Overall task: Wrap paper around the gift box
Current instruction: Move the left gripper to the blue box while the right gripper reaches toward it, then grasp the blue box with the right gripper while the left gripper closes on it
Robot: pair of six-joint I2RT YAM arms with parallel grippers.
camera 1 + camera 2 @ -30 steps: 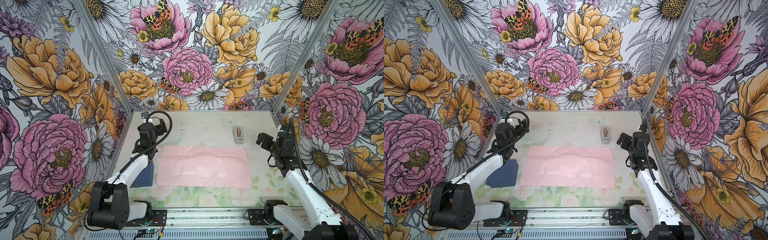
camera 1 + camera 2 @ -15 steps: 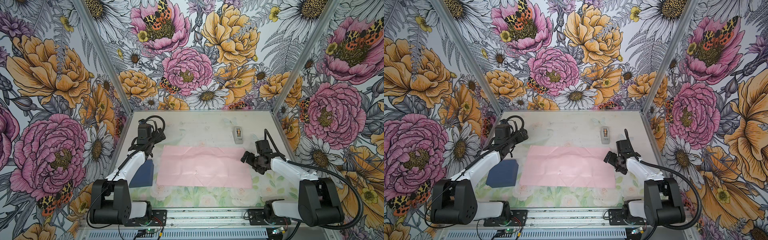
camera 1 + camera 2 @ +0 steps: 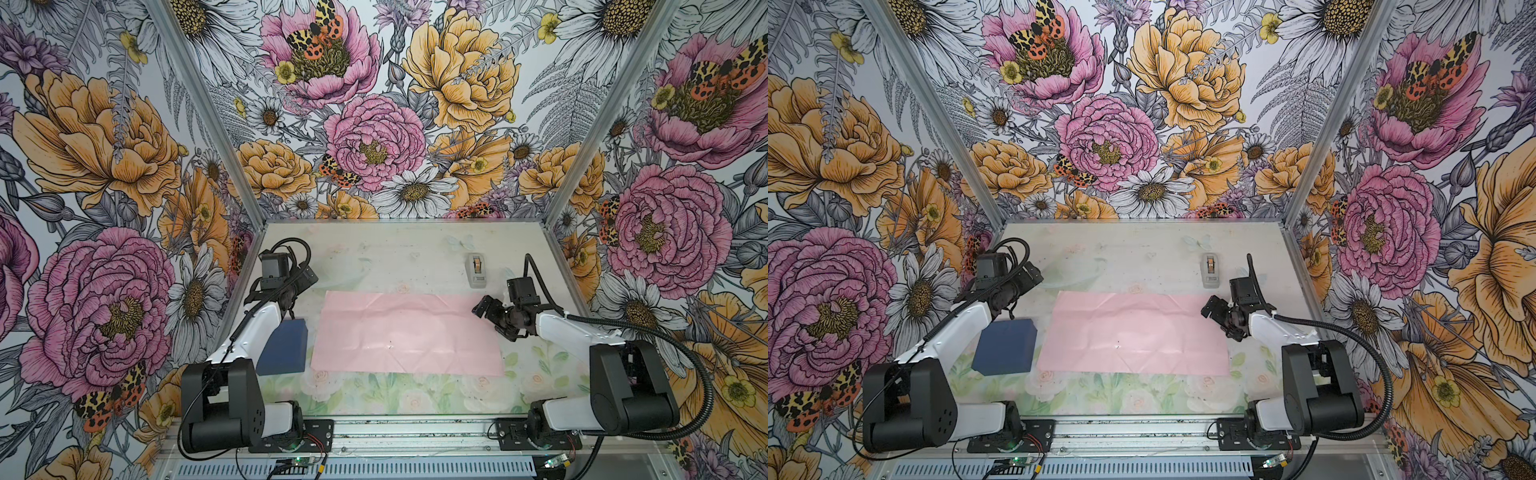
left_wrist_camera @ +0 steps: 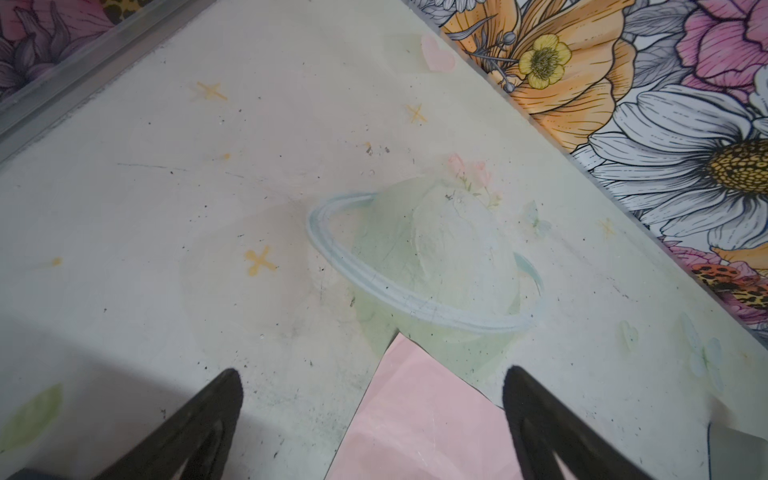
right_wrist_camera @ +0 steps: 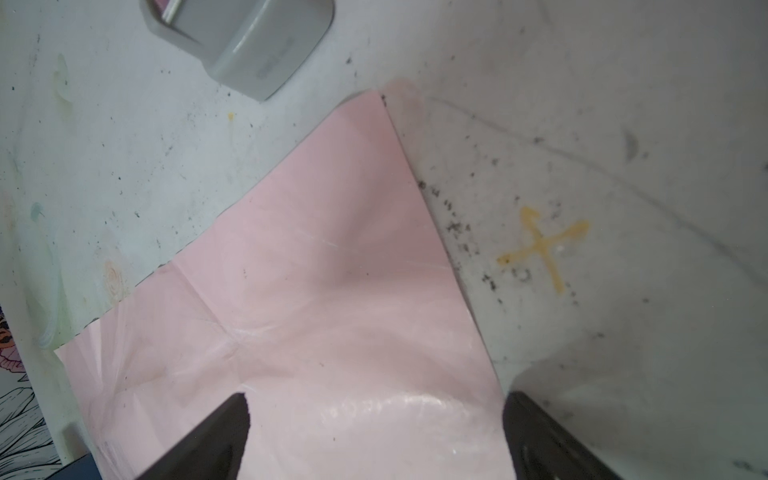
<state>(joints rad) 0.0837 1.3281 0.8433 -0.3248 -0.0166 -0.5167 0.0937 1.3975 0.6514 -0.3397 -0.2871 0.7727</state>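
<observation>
Paper [image 3: 407, 332] flat mid-table, gift box [image 3: 1005, 347] bare at its left

Nearest lies an open strip of table [image 3: 415, 399]. Behind it the pink sheet runs long left to right, with the dark blue box just beside its left edge, partly under the left arm. The left fingers [image 4: 203, 419] hang spread wide over the far left corner and the right fingers [image 5: 536, 428] over the far right corner, both holding nothing. A grey tape dispenser [image 3: 477, 270] stands just beyond; the far table lies open.

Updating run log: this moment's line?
dark blue flat box: beside pale pink paper sheet, unwrapped | left end effector: open | right end effector: open
</observation>
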